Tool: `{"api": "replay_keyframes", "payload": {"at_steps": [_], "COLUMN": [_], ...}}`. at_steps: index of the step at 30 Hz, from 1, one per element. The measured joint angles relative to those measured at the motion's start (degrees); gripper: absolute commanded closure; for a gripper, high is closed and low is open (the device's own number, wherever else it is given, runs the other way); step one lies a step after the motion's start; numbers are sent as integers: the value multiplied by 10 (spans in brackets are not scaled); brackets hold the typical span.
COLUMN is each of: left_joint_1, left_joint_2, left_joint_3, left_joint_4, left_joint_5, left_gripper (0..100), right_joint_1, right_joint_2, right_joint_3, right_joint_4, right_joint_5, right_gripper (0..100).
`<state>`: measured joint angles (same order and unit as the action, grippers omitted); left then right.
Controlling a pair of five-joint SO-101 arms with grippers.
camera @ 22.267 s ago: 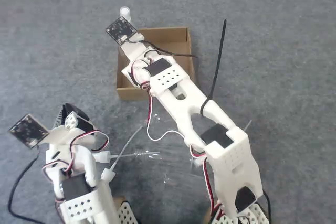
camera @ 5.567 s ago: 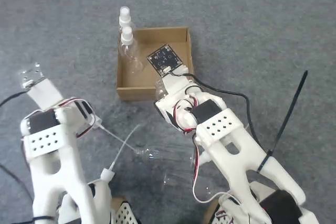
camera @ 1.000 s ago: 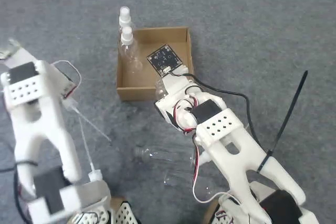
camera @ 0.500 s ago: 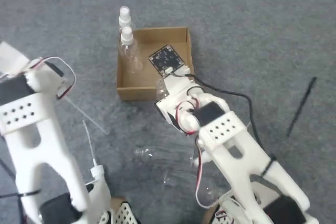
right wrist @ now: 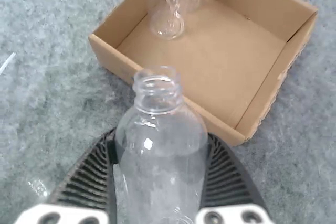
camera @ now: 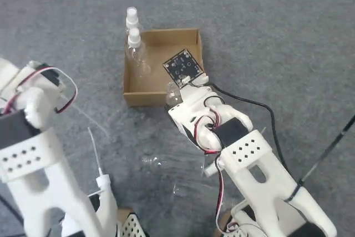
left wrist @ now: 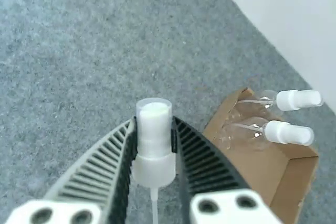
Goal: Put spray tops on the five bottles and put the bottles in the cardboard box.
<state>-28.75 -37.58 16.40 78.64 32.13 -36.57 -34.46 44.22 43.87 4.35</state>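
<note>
We see the cardboard box (camera: pixel 143 99) with two clear bottles (camera: pixel 136 62) standing upright in its far left corner, each capped with a white spray top (camera: pixel 133 37). A third bottle (right wrist: pixel 160 145), uncapped, sits in the right gripper (right wrist: pixel 160 137) just outside the box's near wall, while two bare bottles (camera: pixel 166 164) lie on their sides nearby. One sprayer (left wrist: pixel 153 145) is clamped in the left gripper (left wrist: pixel 153 124); a loose sprayer (camera: pixel 102 181) lies near the fallen pair.

The left gripper (left wrist: pixel 154 123) has lifted a spray top (left wrist: pixel 153 145) off the carpet and raised it high — tube trailing. The right gripper (right wrist: pixel 160 137), earlier stretched over the cardboard box (camera: pixel 144 99), has drawn back — now clutching an uncapped bottle (right wrist: pixel 159 129) just short of its front wall.
</note>
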Motion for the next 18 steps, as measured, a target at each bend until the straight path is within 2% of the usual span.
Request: {"api": "replay_keyframes", "payload": {"at_steps": [6,10,18], "left_joint_1": [19,54,111], "left_joint_2": [-47,-84,-188], "left_joint_3": [0,9,125], "left_joint_4": [-1,-39,-126], "left_joint_5": [3,3,3], "left_gripper": [990,990,990], "right_joint_1": [0,0,-2], "right_joint_2": [0,0,0], "right_joint_3": [3,3,3], "right_joint_4": [0,0,0], "right_joint_5": [0,0,0], "right_gripper": [991,991,992]}}
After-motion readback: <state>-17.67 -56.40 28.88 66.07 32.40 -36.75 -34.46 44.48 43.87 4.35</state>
